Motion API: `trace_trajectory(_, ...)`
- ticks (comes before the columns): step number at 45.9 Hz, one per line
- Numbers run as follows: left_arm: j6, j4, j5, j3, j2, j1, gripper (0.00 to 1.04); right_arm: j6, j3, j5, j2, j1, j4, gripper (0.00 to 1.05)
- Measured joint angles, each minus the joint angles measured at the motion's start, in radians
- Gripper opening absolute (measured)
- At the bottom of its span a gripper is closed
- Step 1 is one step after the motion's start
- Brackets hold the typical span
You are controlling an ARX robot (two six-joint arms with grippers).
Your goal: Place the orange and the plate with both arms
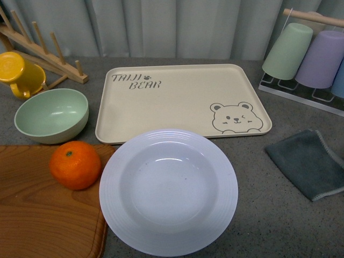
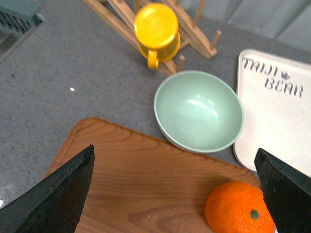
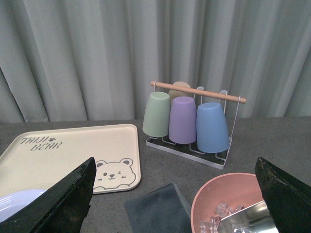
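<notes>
since neither task item is gripped, task judged at start. orange (image 1: 75, 164) rests on wooden cutting board (image 1: 37, 215), front left, just beside plate (image 1: 168, 192) rim. plate lies empty on desk (image 1: 279, 226), before bear tray (image 1: 177, 97). left claw (image 2: 174, 151) spread wide, empty, above board near orange. right claw (image 3: 175, 160) spread wide, empty. left to do: both grasps, both placements. arms absent from front view; plate only a sliver in right wrist view; target spot cannot be told.

I see a glossy plate (image 1: 168, 192), a dimpled orange (image 1: 75, 164) on a grained wooden board (image 1: 43, 215), and a soft cloth (image 1: 306, 164) at the plate's three o'clock.
</notes>
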State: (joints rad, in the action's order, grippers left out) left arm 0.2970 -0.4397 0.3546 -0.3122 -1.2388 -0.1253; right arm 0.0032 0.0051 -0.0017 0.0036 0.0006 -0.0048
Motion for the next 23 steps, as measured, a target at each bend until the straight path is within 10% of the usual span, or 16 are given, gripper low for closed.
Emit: trace_trajectory(23, -0.03, 0.111, -0.198, -0.269, -0.432, -0.048, 0.98, 0.0, 0.0, 0.0, 0.0, 0.0, 0.0, 0.96)
